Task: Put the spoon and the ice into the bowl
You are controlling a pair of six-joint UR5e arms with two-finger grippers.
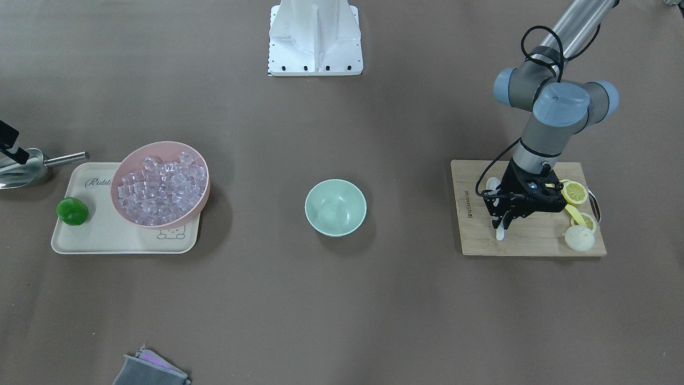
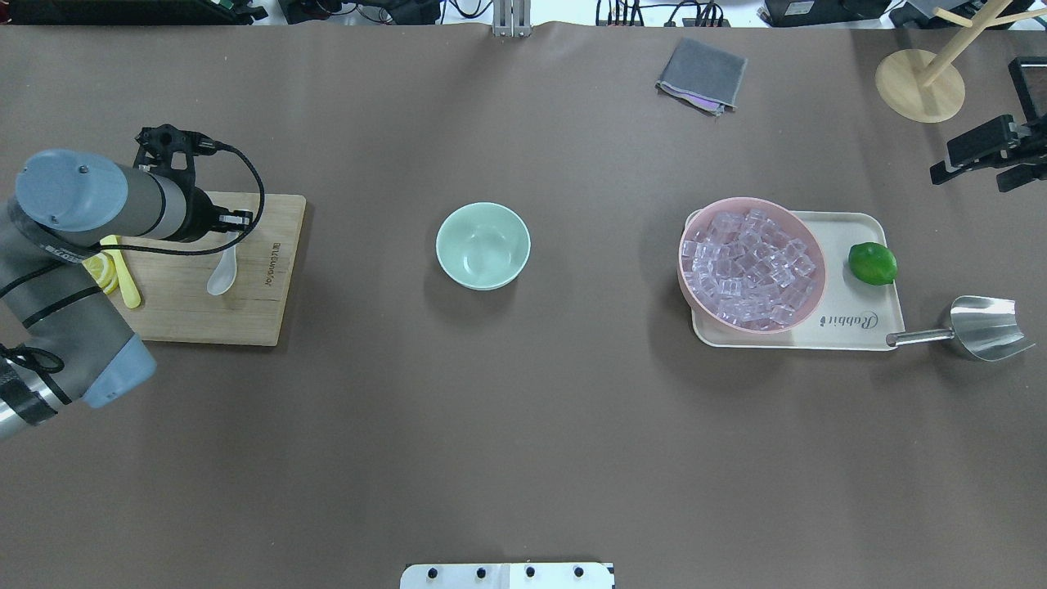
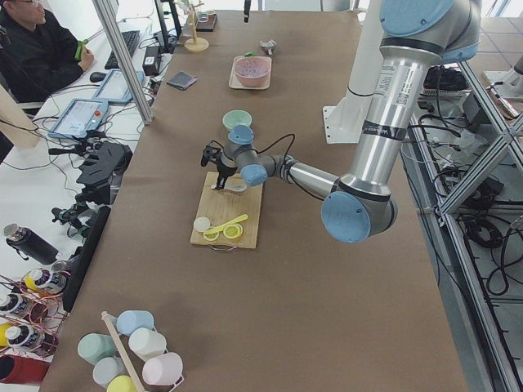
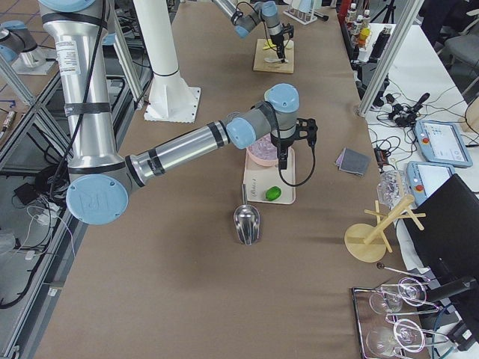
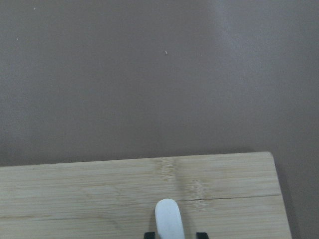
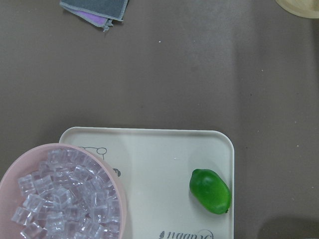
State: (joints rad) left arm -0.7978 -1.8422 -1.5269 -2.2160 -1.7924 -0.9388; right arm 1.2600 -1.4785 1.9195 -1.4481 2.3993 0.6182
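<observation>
The white spoon [image 2: 222,274] lies on the wooden cutting board [image 2: 245,311] at the left. My left gripper [image 1: 505,223] is low over the spoon's handle, and the handle tip [image 5: 169,219] sits between the fingertips [image 5: 201,234] with the jaws closed on it. The mint-green bowl [image 2: 483,245] stands empty at mid-table. The ice cubes [image 2: 752,266] fill a pink bowl [image 2: 810,307] on the tray. My right gripper [image 2: 977,168] hangs high near the table's right edge, partly cut off, with its two fingers apart and empty.
Lemon slices [image 1: 574,192] and a yellow knife [image 2: 123,274] share the cutting board. The cream tray [image 2: 851,327] also holds a lime [image 2: 872,263]. A steel scoop [image 2: 977,327] lies beside the tray. A grey cloth [image 2: 702,75] and a wooden stand [image 2: 920,86] are at the far side.
</observation>
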